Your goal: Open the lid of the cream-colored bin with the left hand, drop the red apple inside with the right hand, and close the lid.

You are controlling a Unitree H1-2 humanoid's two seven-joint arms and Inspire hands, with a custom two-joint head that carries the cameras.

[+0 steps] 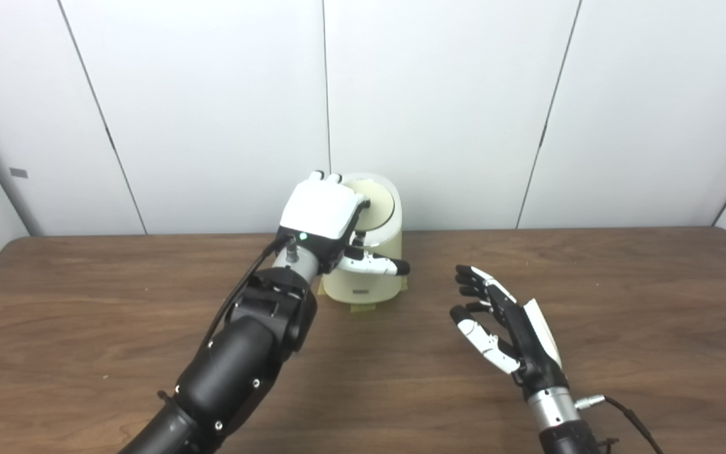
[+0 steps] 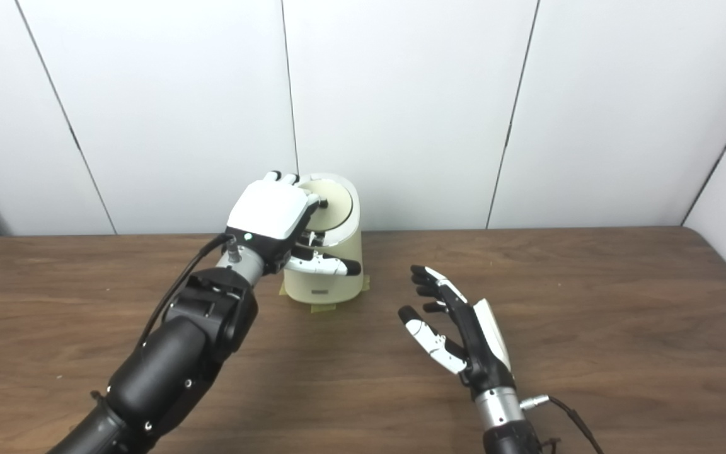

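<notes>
At the table's (image 1: 86,302) far side, my left hand (image 1: 322,211) covers the cream bin's (image 1: 372,277) lid (image 1: 375,203); whether it grasps, I cannot tell. Nearer right, my right hand (image 1: 505,328) hovers spread, empty.

White panelled wall (image 1: 438,107), wooden table (image 1: 621,302)

bright, even light | soft shadows | mild blur | no glare

Bin top blocked, counter open
The left hand (image 1: 322,214) covers the bin (image 1: 372,277) lid; bare counter (image 1: 621,302) surrounds the right hand (image 1: 505,331).
</notes>
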